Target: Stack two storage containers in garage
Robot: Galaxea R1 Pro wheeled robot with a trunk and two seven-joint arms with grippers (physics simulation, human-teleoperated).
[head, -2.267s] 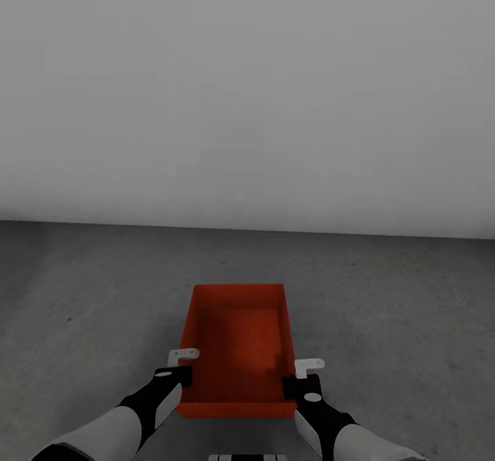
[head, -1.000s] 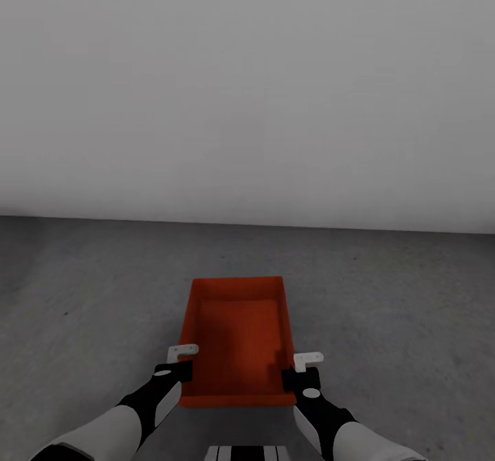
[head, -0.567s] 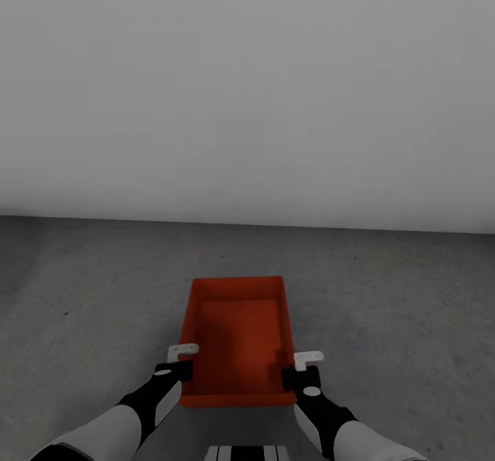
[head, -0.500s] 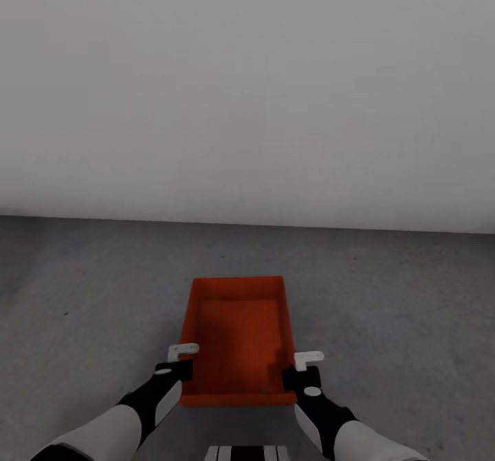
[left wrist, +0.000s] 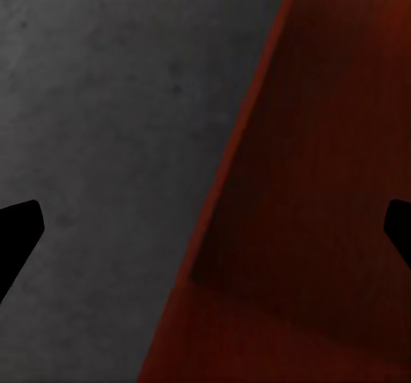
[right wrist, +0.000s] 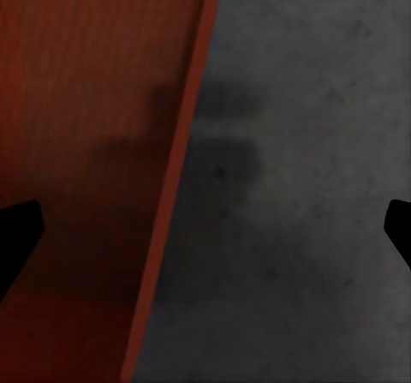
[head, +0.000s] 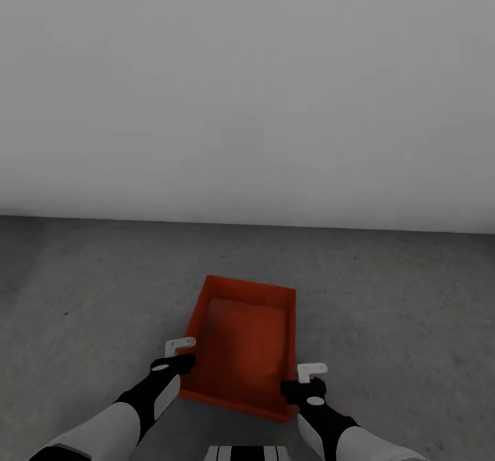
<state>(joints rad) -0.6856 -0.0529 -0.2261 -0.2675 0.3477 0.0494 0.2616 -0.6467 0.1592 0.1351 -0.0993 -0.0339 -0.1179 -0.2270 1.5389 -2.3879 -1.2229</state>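
Note:
One orange-red storage container lies askew on the dark grey garage floor, its far end turned to the right. My left gripper straddles the container's left wall near the close corner. In the left wrist view that gripper is open, its dark fingertips far apart, with the container wall running between them. My right gripper straddles the right wall. The right wrist view shows this gripper open too, on either side of the wall. Neither gripper squeezes the wall.
A plain white-grey wall rises a short way beyond the container. Bare speckled floor spreads to both sides. My base's front edge shows just below the container.
The container has twisted, its far end swinging right and its near right corner coming closer. My right gripper has drawn back toward me. The left one has barely shifted.

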